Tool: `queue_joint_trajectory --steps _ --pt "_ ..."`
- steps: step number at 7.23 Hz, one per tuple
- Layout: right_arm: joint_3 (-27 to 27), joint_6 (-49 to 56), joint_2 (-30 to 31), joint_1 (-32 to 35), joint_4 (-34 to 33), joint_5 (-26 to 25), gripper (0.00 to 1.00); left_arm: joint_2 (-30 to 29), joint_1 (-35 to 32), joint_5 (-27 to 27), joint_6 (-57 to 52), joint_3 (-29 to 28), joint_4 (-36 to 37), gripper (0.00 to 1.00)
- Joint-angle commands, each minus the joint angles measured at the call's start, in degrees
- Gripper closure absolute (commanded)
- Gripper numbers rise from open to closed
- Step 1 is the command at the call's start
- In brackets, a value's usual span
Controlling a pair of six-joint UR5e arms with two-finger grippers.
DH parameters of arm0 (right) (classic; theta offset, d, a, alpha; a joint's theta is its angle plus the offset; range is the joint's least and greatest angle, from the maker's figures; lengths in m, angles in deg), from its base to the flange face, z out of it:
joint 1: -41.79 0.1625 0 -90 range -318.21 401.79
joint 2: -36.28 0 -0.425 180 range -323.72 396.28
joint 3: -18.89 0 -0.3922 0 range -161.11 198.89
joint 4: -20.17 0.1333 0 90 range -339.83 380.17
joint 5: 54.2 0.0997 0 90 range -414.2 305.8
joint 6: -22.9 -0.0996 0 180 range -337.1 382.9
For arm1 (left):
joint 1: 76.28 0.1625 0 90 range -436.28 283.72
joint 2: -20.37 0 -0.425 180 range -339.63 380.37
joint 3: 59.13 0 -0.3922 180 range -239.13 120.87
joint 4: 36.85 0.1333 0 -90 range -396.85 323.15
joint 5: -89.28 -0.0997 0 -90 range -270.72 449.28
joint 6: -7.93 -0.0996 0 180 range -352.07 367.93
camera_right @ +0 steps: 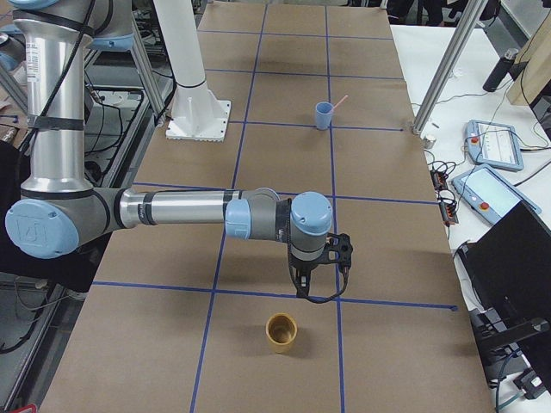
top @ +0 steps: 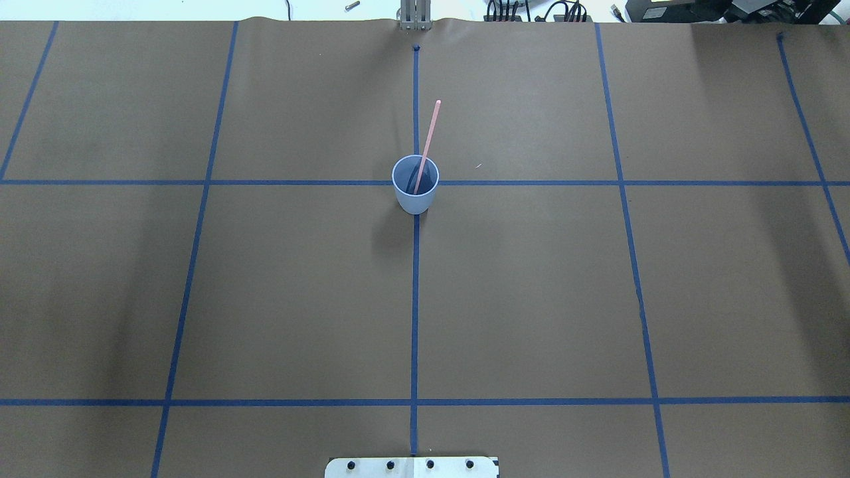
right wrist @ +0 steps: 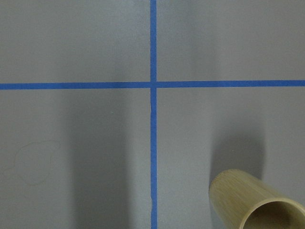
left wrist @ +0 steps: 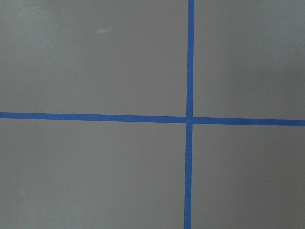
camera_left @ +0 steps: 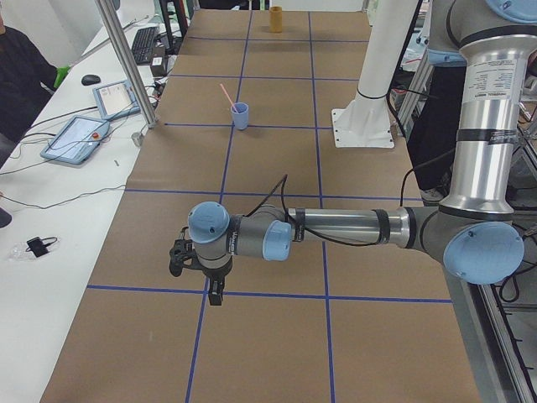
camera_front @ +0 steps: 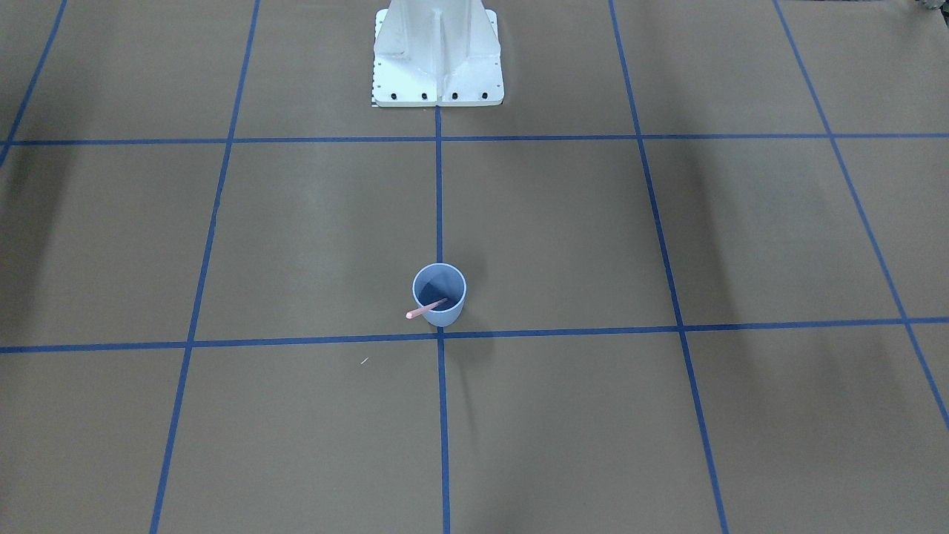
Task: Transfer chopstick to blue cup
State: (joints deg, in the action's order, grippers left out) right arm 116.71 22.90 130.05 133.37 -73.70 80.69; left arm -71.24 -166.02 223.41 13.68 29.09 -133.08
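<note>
Chopstick [top: 427, 143] is resting in the cup [top: 415, 192]; I am judging the transfer done.

It is leaning inside, top poking out over the rim away from the robot. Both arms are hanging well apart from the cup, one off each side. The left pincer [camera_left: 214, 292] and right pincer [camera_right: 303, 288] are showing only in side views, so I cannot tell how open they are, but both are empty. Nothing is looking left to do.

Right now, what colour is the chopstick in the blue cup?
Pink. The chopstick shows best in the overhead view, leaning out of the blue cup.
</note>
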Motion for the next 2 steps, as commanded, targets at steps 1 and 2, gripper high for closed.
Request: queue_joint_trajectory --steps 1,2 --pt "0.09 0.0 0.0 0.0 0.0 -0.07 0.0 0.03 0.0 -0.01 -0.03 0.02 -0.01 0.02" --pt "0.09 0.0 0.0 0.0 0.0 0.02 0.0 0.03 0.0 -0.09 -0.03 0.02 -0.01 0.02"
